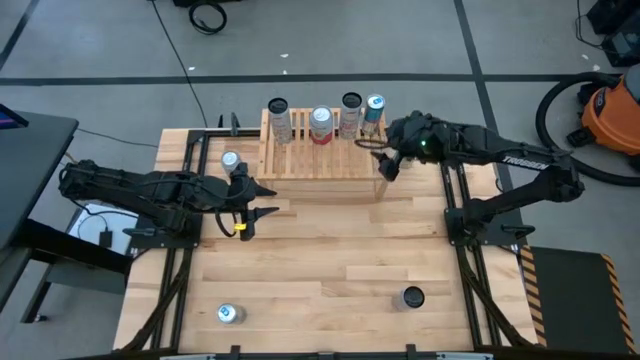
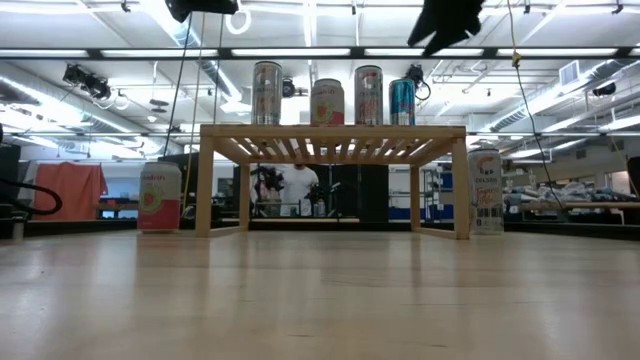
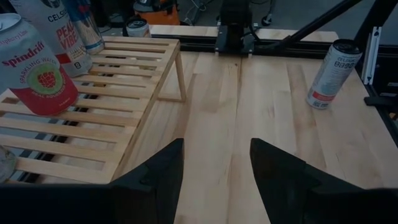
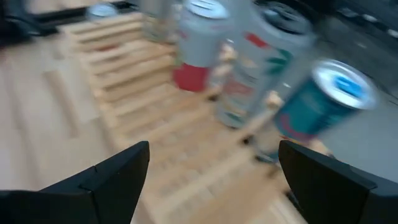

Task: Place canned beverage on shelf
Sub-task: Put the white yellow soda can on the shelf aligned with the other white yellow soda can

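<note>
1. Pale butcher-block wood formed the worktop (image 1: pixel 330 250), set in a large workshop with grey flooring and an orange shop vacuum (image 1: pixel 612 112) off to one side.
2. At the far edge stood the low shelf of light natural wood with a slatted top (image 1: pixel 320 158), and four tall cans stood in a row along its back: a silver can (image 1: pixel 278 118), a white can with a red band (image 1: pixel 321 125), another pale can (image 1: pixel 350 112) and a teal-blue can (image 1: pixel 374 110).
3. Four further cans were off the shelf: one with a pink label (image 2: pixel 159 197) just beside the shelf's left leg, one white can (image 2: pixel 485 192) beside its right leg, and two near the worktop's front edge (image 1: pixel 229 314) (image 1: pixel 412 298).
4. The right end effector (image 1: pixel 388 165) hovered above the shelf's right end, released and gaping wide with nothing between its fingers; the teal-blue can sat just ahead of it.
5. The left end effector (image 1: pixel 243 207) hung over the worktop in front of the shelf's left end, partly parted and empty.
6. The right wrist view was smeared, so the arm was probably moving; a sweep from there might have clipped the teal-blue can and toppled it into its close neighbours.
7. A reach for the pink-label can would have risked knocking the shelf leg beside it.
</note>
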Motion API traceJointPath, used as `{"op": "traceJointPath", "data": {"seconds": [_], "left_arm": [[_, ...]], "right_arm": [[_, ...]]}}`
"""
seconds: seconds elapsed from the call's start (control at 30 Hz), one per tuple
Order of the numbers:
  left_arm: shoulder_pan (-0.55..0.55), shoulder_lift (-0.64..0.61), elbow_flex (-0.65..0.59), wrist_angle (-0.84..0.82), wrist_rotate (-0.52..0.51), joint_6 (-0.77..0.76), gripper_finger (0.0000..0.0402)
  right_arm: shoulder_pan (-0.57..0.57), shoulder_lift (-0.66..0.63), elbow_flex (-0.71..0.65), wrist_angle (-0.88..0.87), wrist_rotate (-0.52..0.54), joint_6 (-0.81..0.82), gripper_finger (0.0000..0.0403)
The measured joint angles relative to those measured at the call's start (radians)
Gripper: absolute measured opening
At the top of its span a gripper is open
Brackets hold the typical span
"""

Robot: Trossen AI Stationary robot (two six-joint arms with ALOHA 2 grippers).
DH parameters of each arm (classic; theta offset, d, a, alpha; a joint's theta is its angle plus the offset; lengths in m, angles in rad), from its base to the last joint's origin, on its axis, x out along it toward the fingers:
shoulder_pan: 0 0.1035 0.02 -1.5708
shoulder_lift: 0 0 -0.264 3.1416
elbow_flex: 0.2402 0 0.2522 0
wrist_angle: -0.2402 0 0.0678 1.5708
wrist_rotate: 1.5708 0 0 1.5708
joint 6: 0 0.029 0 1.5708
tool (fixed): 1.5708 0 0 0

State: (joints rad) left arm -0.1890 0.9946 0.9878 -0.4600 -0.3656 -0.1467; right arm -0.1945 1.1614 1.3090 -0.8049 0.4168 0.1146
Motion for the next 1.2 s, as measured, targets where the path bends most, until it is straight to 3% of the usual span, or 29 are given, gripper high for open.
{"op": "traceJointPath", "data": {"seconds": [0.2,0.63,0.87,1.2], "left_arm": [[0.000,0.000,0.000,-0.003,0.000,0.000,0.0192],[0.000,0.000,0.000,-0.003,0.000,0.000,0.0192],[0.000,0.000,0.000,-0.010,0.003,0.001,0.0192],[0.000,0.000,0.000,-0.041,0.003,0.001,0.0192]], "right_arm": [[-0.097,-0.019,0.000,-0.108,0.086,0.065,0.0368],[-0.289,-0.051,-0.001,-0.185,0.087,0.130,0.0368],[-0.409,-0.055,-0.076,-0.180,0.088,0.250,0.0368],[-0.451,-0.055,-0.212,-0.092,0.091,0.336,0.0368]]}}
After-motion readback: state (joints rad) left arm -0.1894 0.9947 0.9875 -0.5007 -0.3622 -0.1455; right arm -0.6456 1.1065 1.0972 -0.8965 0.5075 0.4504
